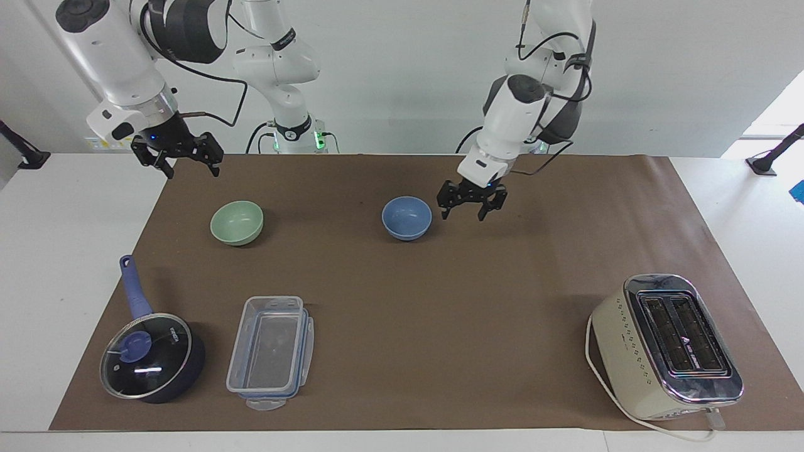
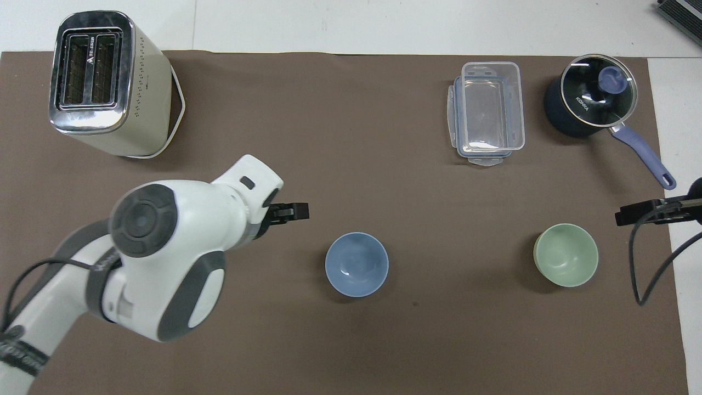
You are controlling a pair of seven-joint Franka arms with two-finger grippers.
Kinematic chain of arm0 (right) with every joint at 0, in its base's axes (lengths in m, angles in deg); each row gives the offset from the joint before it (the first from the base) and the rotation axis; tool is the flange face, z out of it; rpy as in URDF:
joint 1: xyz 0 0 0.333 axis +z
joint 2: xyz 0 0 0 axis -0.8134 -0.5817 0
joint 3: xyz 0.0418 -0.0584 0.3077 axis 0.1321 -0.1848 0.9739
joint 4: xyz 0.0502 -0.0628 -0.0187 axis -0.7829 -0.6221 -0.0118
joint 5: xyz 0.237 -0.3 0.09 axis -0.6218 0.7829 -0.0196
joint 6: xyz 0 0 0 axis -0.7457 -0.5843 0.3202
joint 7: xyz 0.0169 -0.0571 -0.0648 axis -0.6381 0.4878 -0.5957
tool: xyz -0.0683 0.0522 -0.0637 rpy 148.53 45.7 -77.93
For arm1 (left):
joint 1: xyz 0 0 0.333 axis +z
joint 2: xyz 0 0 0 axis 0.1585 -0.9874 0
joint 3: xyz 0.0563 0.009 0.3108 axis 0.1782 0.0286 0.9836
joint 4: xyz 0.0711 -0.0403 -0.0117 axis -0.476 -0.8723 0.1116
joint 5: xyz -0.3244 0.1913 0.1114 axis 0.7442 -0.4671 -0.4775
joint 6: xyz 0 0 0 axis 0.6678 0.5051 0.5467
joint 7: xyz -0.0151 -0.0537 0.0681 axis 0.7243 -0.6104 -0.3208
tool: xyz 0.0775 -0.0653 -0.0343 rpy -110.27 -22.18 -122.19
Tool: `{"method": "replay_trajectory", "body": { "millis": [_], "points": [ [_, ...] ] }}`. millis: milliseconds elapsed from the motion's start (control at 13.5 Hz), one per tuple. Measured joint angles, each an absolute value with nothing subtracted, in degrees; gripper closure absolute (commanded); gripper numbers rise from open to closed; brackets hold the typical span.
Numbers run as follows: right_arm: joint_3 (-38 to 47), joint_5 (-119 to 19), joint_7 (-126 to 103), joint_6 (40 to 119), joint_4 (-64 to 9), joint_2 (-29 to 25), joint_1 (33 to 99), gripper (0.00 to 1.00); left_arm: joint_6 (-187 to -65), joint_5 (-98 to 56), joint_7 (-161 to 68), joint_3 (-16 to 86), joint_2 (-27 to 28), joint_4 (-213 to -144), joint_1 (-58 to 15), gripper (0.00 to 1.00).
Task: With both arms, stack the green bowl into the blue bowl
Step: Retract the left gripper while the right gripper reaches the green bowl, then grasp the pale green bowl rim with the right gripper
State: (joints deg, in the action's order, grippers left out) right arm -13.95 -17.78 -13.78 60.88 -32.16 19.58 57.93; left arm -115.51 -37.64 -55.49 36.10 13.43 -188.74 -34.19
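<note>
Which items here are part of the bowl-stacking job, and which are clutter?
In play: green bowl, blue bowl, left gripper open over the mat beside the blue bowl, right gripper open above the mat's edge.

Clutter: toaster, clear container, lidded saucepan.

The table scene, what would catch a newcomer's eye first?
Probably the left tool, open and hanging over the brown mat just beside the blue bowl, which sits free mid-table. Next, the green bowl toward the right arm's end, with the right tool open in the air near that mat edge.
</note>
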Motion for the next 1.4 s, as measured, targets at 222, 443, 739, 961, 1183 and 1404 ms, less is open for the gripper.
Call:
{"method": "replay_trajectory", "body": {
  "millis": [222, 443, 739, 961, 1183, 1404],
  "points": [
    [-14.0, -17.8, -16.6, 69.4, -39.8, 19.2, 57.3, 0.00, -108.0, -42.8, -45.9, 36.4, 17.4, -185.6, -25.1, 0.00],
    [-14.0, -17.8, -19.8, 80.5, -48.5, 17.4, 56.7, 0.00, -99.6, -43.6, -32.6, 36.4, 17.4, -178.3, -16.2, 0.00],
    [-14.0, -17.8, -21.6, 82.3, -49.8, 16.6, 56.3, 0.00, -89.3, -43.7, -24.4, 36.5, 16.8, -168.7, -8.8, 0.00],
    [-14.0, -17.8, -21.8, 82.3, -49.8, 16.7, 56.3, 0.00, -80.9, -43.9, -24.2, 36.3, 13.0, -160.1, -8.5, 0.00],
    [-14.0, -17.8, -22.0, 83.0, -50.4, 16.2, 55.9, 0.00, -78.6, -44.9, -24.2, 35.9, 9.7, -155.6, -8.5, 0.00],
    [-14.0, -17.8, -27.4, 90.6, -53.3, 13.4, 53.1, 0.00, -77.8, -46.0, -24.2, 35.2, 8.2, -153.3, -8.7, 0.00]
  ]
}}
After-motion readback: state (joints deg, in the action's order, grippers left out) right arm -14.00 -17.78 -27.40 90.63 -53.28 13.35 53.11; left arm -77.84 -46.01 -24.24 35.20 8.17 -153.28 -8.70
